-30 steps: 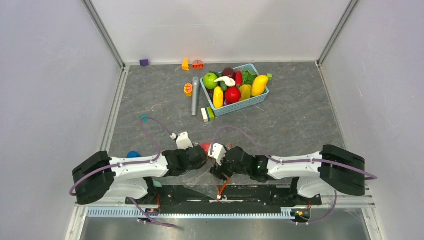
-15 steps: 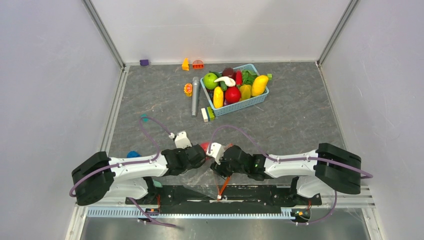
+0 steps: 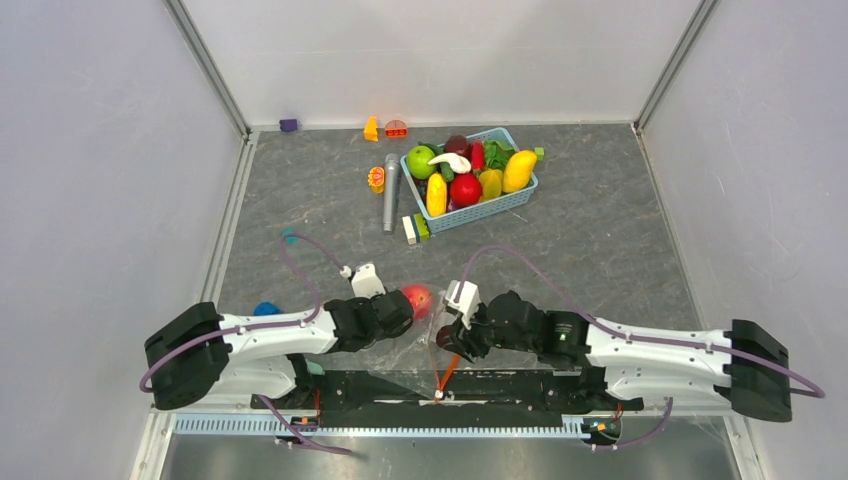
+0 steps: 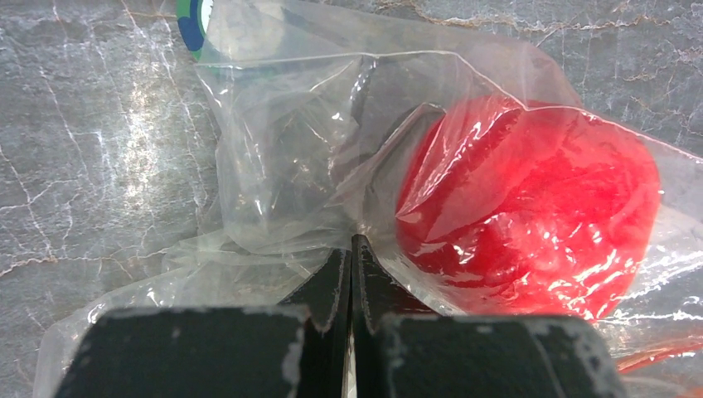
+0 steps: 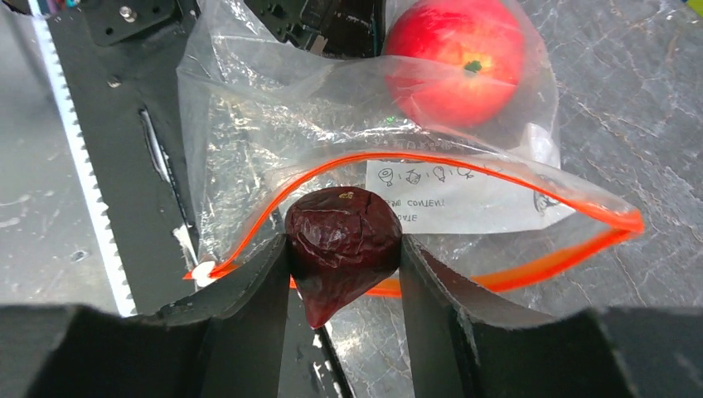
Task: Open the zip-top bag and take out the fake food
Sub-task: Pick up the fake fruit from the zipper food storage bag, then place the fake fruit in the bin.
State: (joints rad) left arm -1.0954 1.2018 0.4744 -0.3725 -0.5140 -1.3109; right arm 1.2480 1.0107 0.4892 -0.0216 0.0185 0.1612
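The clear crinkly zip-top bag (image 5: 273, 108) lies on the grey marbled surface (image 5: 630, 99) at the near edge, between my two arms, its orange-red zip strip (image 5: 514, 265) gaping open. My left tool (image 4: 351, 249) is pressed together on a fold of the film beside the round red plastic fruit (image 4: 530, 207) inside. I judge it an anchor, so the bag can't drag. My right tool (image 5: 342, 245) pinches the wrinkled dark maroon fruit (image 5: 344, 224) right at the mouth — whether it's clear of the lip, I can't tell.
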